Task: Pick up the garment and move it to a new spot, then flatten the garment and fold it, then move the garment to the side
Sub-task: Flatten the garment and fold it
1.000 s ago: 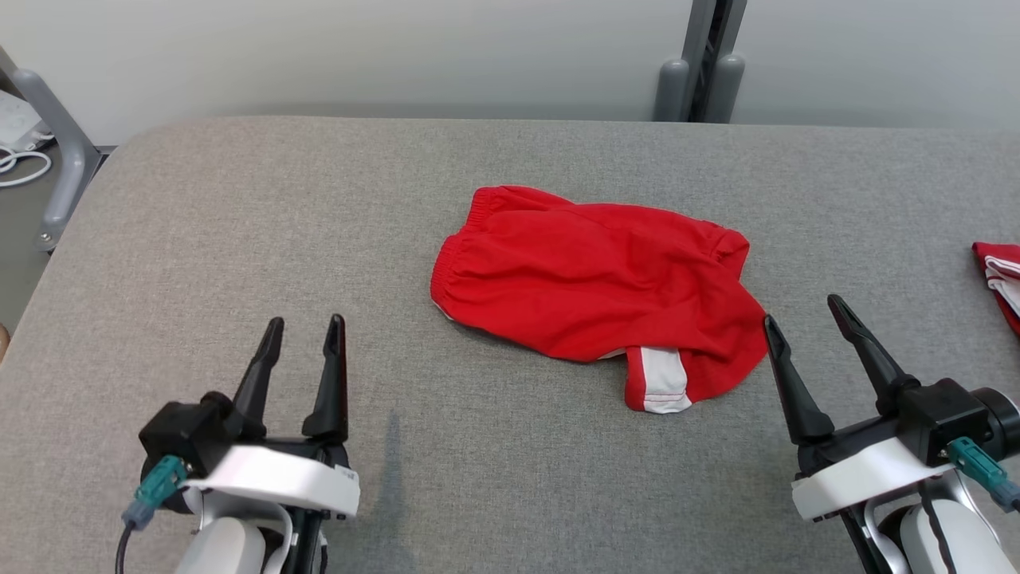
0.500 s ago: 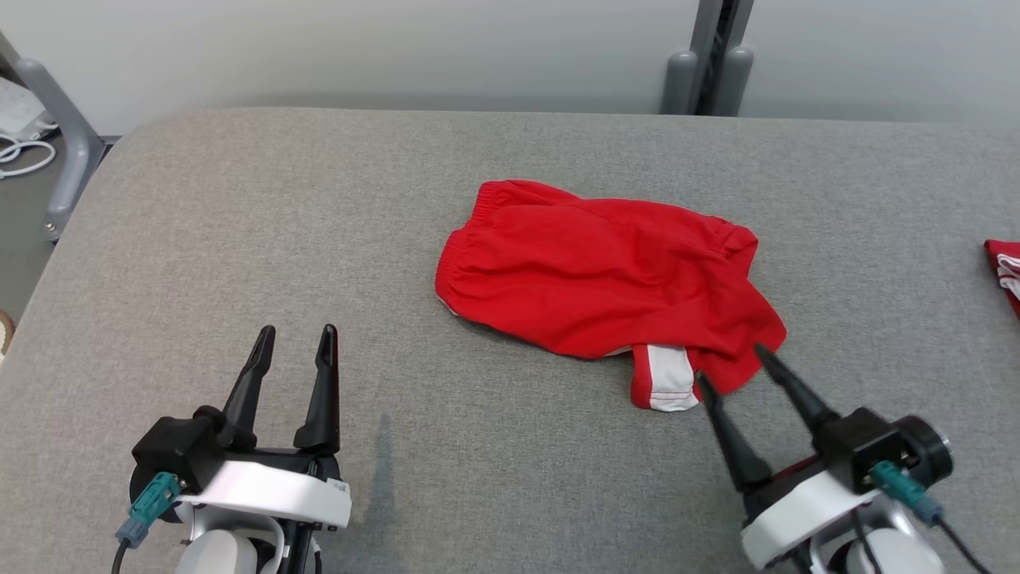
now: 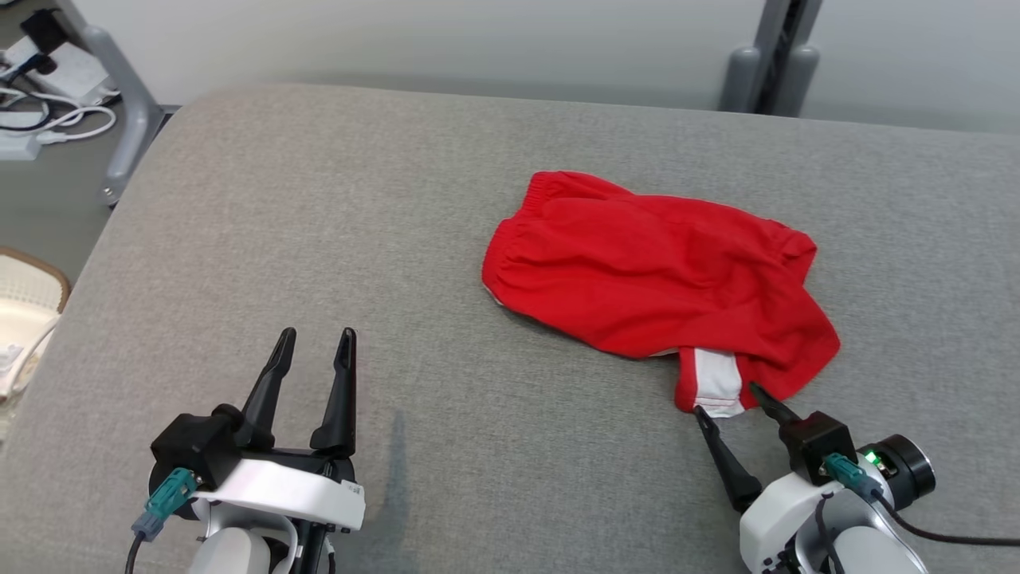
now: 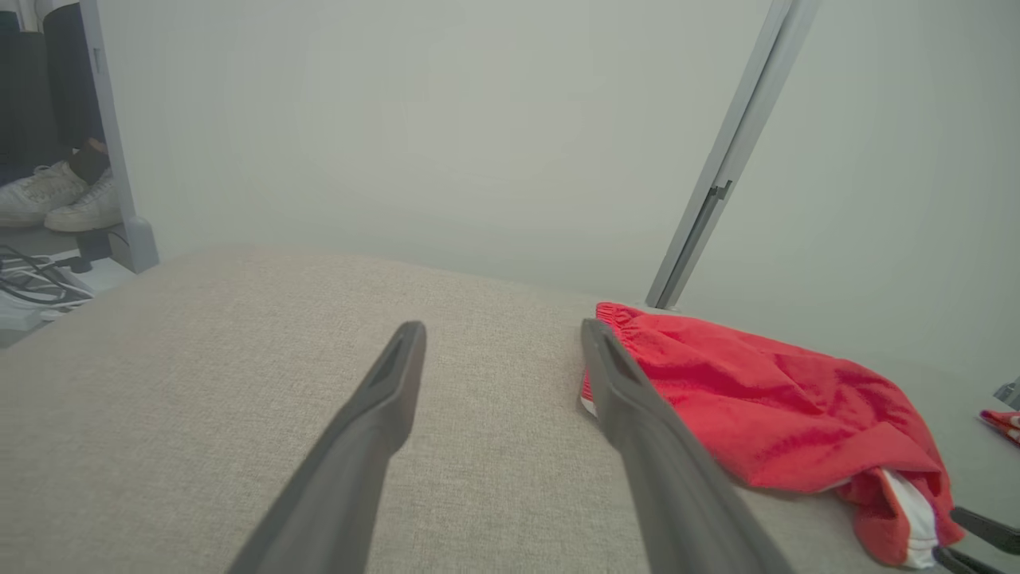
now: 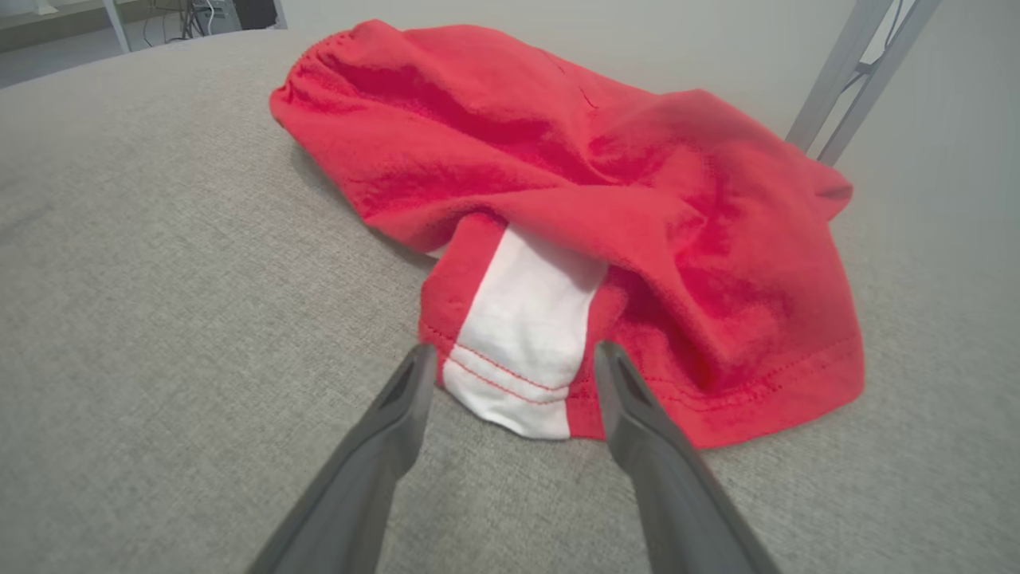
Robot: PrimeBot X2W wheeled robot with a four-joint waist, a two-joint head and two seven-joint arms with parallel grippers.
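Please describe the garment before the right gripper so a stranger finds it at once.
On the grey table, right of centre, lies a crumpled red garment. Its gathered waistband and the white stripe by the right gripper separate it from the small red piece farther right.

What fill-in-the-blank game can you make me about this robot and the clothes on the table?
1. The garment on the grey table is mostly ____ in colour.
2. The stripe at its near hem is ____.
3. The right gripper points at that stripe with its jaws ____.
4. The left gripper is over bare table and holds ____.
Missing words: red; white; open; nothing.
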